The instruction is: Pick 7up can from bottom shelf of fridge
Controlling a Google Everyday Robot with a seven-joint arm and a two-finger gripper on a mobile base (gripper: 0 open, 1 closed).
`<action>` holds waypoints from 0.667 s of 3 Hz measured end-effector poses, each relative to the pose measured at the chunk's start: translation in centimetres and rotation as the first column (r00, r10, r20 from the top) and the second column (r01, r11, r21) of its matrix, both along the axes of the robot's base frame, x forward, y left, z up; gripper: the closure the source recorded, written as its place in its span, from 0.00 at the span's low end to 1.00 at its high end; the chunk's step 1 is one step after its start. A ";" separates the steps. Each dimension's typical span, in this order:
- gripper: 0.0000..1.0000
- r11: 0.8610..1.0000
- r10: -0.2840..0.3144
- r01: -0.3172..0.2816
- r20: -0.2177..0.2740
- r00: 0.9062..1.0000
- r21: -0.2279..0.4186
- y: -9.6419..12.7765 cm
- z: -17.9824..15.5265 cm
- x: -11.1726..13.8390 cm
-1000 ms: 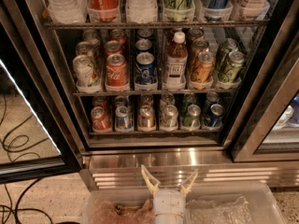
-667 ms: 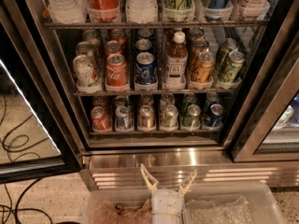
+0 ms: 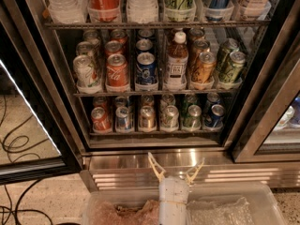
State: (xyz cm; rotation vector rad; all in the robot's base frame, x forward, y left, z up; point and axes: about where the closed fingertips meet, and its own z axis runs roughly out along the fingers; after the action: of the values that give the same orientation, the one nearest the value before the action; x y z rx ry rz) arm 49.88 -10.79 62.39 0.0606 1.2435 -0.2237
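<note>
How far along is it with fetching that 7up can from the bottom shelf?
Early stage. Done: the fridge door is open. In hand: the gripper, open and empty, hovers low before the steel base. Left: reach the 7up can, upright on the bottom shelf, grip it and pull it out.

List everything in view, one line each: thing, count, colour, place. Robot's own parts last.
fridge: one, black door frame, steel base, fills most of the view.
bottom shelf: one, dark rail, lowest rack level.
7up can: one, pale whitish-green, bottom shelf front row, fourth from left.
copper can: one, copper, beside the 7up can on its left.
darker green can: one, green, beside the 7up can on its right.
brown bottle: one, brown, white cap, rack level above.
cables: a few, black, floor at left.
plastic bin: one, clear, bottom of view.
tool: one, pale, open, before the steel base, below the bottom shelf.
</note>
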 end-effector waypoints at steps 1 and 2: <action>0.00 1.000 0.000 0.000 0.000 1.000 0.000 0.0 0.0 0.0; 0.00 0.996 0.077 -0.077 -0.005 0.997 -0.036 0.5 0.3 0.7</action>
State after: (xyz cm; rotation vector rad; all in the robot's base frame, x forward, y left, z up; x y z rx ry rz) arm 50.54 -10.28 62.72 -0.0185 1.2422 -0.1793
